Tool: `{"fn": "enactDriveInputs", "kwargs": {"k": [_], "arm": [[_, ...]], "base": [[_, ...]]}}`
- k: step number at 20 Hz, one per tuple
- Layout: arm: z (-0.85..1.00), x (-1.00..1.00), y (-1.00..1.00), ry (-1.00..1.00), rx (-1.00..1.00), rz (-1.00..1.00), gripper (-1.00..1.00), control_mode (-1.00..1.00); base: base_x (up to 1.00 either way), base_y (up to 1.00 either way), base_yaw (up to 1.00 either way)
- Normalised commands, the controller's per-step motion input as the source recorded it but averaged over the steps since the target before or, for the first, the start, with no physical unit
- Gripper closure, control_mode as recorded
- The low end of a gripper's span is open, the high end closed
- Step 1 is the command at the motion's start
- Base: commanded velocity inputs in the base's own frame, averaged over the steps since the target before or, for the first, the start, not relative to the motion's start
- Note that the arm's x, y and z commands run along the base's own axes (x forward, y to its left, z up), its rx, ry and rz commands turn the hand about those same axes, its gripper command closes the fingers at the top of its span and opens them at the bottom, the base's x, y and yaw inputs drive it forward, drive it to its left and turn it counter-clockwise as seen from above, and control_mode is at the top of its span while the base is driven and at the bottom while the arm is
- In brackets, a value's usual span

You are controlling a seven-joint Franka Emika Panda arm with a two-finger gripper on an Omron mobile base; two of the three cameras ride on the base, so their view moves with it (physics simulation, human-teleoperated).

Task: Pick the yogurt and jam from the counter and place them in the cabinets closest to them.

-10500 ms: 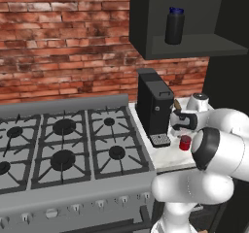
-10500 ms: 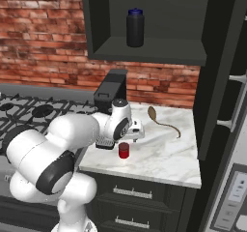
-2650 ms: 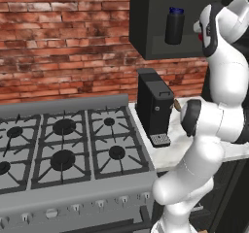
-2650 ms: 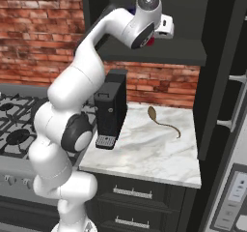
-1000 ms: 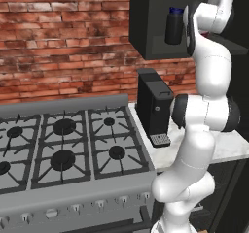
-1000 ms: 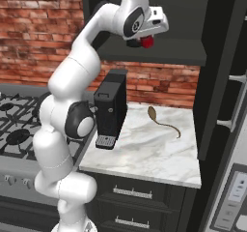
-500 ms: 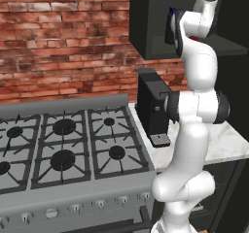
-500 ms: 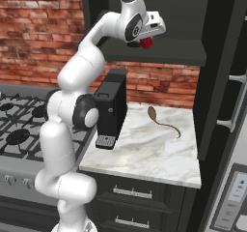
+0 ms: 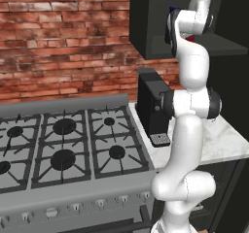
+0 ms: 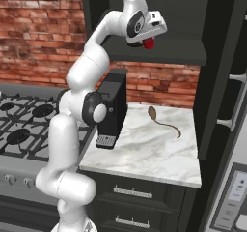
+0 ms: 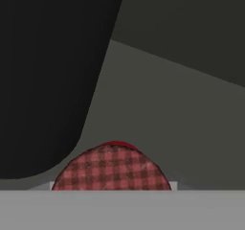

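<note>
Tool (image 10: 147,42) with red jam jar (image 10: 149,43) inside cabinet (image 10: 193,52)

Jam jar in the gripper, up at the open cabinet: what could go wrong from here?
The gripper holds the jam jar right at the front of the cabinet shelf; released here, it might tip off onto the counter.

In the hand view a dark container stands close beside the jar's checked lid; pushing farther in may knock it.

The grip itself is hidden, so the jar could slip unnoticed.
</note>
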Motion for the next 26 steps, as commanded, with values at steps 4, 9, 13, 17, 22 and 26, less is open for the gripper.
{"fn": "enactDriveInputs", "kwargs": {"k": [4, 9, 13, 17, 22, 26], "arm": [[0.00, 0.18, -0.01, 0.06, 0.00, 0.00, -1.00, -1.00], [0.01, 0.00, -0.03, 0.00, 0.00, 0.00, -1.00, -1.00], [0.09, 0.00, -0.09, 0.02, 0.05, 0.00, -1.00, -1.00], [0.22, -0.09, -0.11, 0.04, 0.10, 0.00, -1.00, -1.00], [0.24, -0.38, -0.06, 0.00, 0.12, 0.03, -1.00, -1.00], [0.21, -0.57, 0.00, -0.02, 0.12, 0.04, -1.00, -1.00]], "base": [[0.00, 0.00, 0.00], [0.00, 0.00, 0.00], [0.00, 0.00, 0.00], [0.00, 0.00, 0.00], [0.00, 0.00, 0.00], [0.00, 0.00, 0.00]]}}
